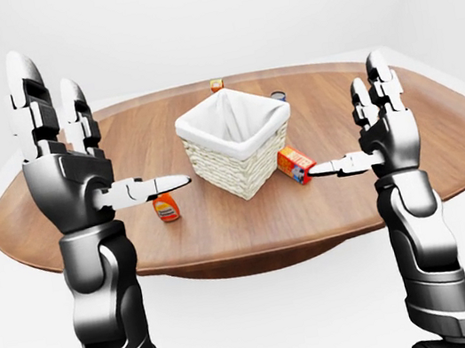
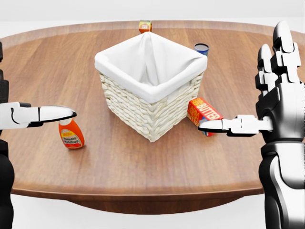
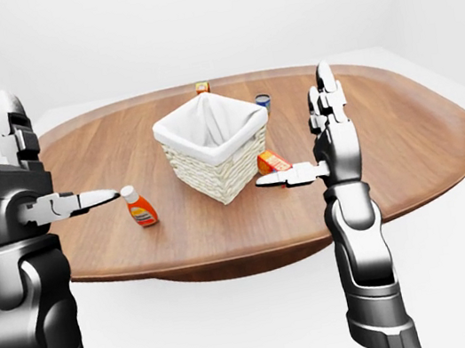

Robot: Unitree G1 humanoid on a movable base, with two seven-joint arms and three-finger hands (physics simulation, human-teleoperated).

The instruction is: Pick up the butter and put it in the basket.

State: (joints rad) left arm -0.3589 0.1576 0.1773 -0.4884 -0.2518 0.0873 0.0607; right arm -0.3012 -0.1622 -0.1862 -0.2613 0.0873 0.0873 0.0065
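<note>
The butter (image 2: 204, 113) is a red and orange box lying on the wooden table (image 2: 143, 162), against the lower right corner of the white-lined wicker basket (image 2: 150, 86). My right hand (image 2: 248, 95) is open with its fingers (image 2: 281, 43) pointing up. Its thumb tip overlaps the butter's lower edge in the head view, and whether it touches cannot be told. My left hand (image 1: 97, 148) is open at the left, raised, with its thumb over a ketchup bottle (image 2: 70, 133). Neither hand holds anything.
A blue can (image 2: 201, 47) stands above and right of the basket, and a small orange box (image 2: 145, 25) sits at the table's top edge in the head view. The table's near edge runs along the bottom of that view.
</note>
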